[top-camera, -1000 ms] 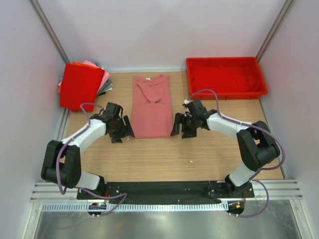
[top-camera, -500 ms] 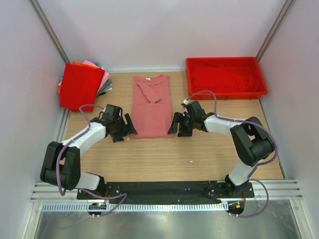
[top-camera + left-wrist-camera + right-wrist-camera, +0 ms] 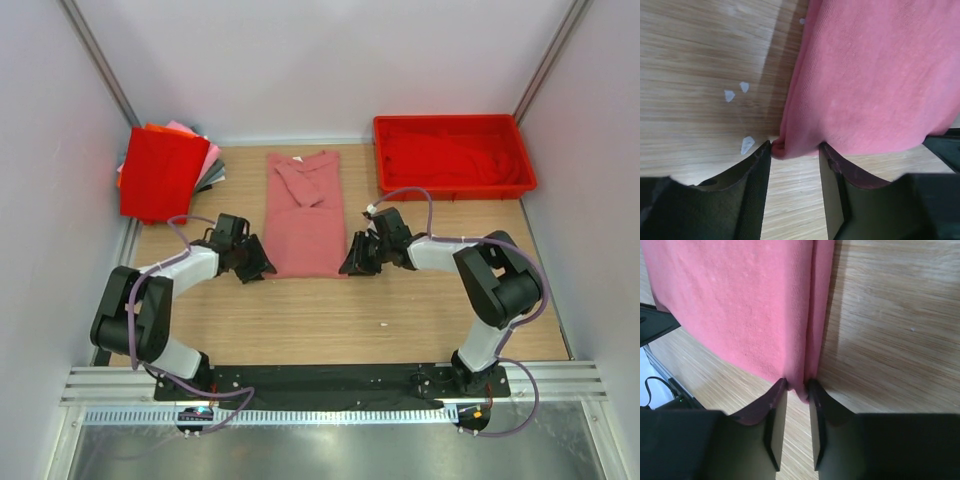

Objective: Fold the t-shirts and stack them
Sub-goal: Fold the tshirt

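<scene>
Left gripper (image 3: 795, 150) has its jaws partway closed on one near corner of the dusty salmon-pink, lengthwise-folded soft cloth t-shirt (image 3: 305, 225), with cloth touching both fingers. Right gripper (image 3: 797, 385) pinches the opposite near corner in a narrow gap. Between them the t-shirt lies flat on the wooden tabletop (image 3: 400, 310), stretching away ahead of both.
</scene>
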Robot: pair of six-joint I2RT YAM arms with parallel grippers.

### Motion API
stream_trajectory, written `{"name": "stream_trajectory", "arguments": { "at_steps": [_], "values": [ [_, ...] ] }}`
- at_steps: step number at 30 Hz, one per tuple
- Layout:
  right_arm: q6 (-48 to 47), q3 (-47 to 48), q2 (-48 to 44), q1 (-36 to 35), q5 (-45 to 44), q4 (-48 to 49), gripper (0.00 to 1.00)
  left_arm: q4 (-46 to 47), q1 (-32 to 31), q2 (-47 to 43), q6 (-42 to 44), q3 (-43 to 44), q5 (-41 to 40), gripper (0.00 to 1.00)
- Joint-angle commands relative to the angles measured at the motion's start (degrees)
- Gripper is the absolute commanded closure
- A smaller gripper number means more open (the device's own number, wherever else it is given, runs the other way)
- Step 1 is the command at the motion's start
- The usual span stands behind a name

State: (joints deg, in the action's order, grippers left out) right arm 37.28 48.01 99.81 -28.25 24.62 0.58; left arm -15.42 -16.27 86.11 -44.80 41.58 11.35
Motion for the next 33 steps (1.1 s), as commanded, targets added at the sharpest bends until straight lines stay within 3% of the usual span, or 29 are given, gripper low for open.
{"name": "stream_trajectory", "arguments": {
  "at_steps": [1, 9, 11, 15, 22, 28, 33],
  "values": [
    [-0.01, -1.43, 1.53, -0.14, 0.16, 1.61, 0.72, 4.08, -0.08, 2.74, 0.06, -1.76, 0.78, 0.59],
    [0.34, -1.25, 2.06, -0.23, 0.6, 2.23, 0.81, 5.58, -0.25, 2.75, 0.5, -2.29, 1.39, 0.86],
    [0.43, -1.16, 1.62, -0.23, 0.69, 1.97, 0.86, 5.66, -0.42, 2.05, 0.59, -2.65, 1.65, 0.99],
    [-0.1, -1.95, -0.49, -0.14, 0.08, 0.74, 0.99, 4.7, -1.3, -0.75, 0.5, -3.88, 1.22, 1.0],
    [-0.63, -9.59, -10.15, -0.14, 0.34, -0.23, 0.99, -1.61, -7.96, -10.16, -2.66, -6.69, 0.43, 1.0],
    [0.95, -19.78, -26.57, -0.31, 0.69, -6.11, 0.99, -10.48, -16.94, -25.68, -8.01, -9.23, -4.49, 1.0],
    [2.8, -23.22, -45.62, -1.28, -0.27, -17.51, 0.98, -19.18, -18.88, -39.07, -11.71, -10.91, -5.38, 1.0]
  ]
}}
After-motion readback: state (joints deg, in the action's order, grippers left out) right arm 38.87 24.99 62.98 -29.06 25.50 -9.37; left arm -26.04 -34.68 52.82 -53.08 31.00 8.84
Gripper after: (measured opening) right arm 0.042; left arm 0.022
